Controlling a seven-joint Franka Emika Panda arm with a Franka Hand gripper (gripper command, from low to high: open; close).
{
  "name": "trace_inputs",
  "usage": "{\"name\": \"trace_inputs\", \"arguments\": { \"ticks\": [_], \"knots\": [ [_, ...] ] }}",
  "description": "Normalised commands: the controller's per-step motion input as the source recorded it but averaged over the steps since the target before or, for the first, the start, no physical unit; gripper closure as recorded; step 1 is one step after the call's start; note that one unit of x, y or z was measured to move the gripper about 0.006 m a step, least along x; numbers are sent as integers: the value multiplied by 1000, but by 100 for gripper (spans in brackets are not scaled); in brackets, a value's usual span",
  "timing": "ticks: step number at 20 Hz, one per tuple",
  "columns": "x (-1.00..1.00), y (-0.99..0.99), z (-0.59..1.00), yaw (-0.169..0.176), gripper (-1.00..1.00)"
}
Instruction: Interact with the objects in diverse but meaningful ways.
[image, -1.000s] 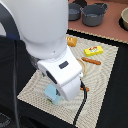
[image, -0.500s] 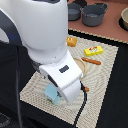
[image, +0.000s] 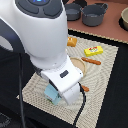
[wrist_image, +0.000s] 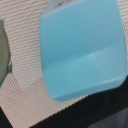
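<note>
The arm (image: 47, 42) leans low over the near left part of the woven mat (image: 107, 75), and its bulk hides the fingers in the exterior view, while the wrist view shows none of them either, so I cannot tell whether they are open, closed or gripping anything. Just under the arm's end lies one pale blue carton (image: 51, 93), near the mat's near left corner; in the wrist view the carton (wrist_image: 82, 47) fills most of the picture, lying flat on the weave with a crease across its face. Which way its long axis runs is unclear. Farther off and to the exterior view's right lie one yellow packet (image: 93, 50), its long axis roughly left to right, one orange loaf (image: 72, 41) and two thin orange sticks (image: 92, 61). A tan plate (image: 76, 64) shows beside the arm. Two grey pots (image: 94, 14) stand on the bench (image: 112, 31) beyond the mat.
</note>
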Motion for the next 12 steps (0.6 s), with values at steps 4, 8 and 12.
{"name": "trace_inputs", "arguments": {
  "ticks": [4,8,12],
  "knots": [
    [19,-194,-197,0,-100],
    [0,-201,-206,12,-100],
    [0,-200,-186,56,-100]
  ]
}}
